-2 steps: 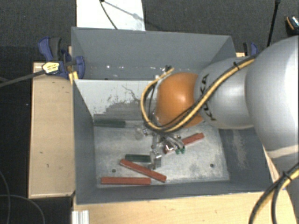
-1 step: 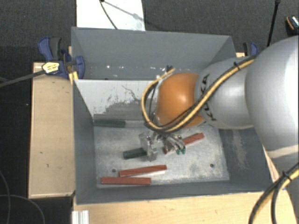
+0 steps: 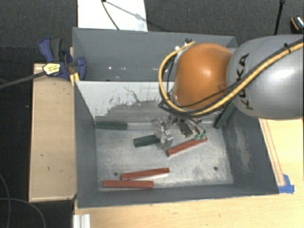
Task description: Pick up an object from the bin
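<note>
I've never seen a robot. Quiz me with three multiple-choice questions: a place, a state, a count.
1. Where in the grey metal bin is the gripper? A front left corner; B between a short dark green block and a tilted red-brown flat stick; C front right corner.
2. How do the two red-brown sticks by the front wall lie? A upright; B flat, nearly parallel; C crossed.
3. Red-brown sticks altogether? A one; B three; C six.
1 B: it hangs between them. 2 B: both lie along the floor. 3 B: the tilted one plus the front pair.
</note>
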Controlling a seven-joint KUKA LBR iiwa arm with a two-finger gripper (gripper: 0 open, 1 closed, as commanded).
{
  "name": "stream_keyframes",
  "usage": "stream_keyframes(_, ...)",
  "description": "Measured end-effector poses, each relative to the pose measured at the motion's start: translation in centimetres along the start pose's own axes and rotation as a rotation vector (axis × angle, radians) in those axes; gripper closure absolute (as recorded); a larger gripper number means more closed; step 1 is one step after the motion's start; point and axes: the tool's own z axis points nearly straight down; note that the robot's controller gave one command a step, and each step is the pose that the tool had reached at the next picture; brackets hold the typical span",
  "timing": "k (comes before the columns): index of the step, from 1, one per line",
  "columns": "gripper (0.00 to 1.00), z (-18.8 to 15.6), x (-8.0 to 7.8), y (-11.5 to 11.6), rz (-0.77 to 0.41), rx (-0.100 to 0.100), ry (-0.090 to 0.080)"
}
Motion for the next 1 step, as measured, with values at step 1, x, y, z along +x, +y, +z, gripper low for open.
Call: stream_keyframes(1, 1.0, -13.19, 1.89, -0.04, -0.454, 0.0, 0.0)
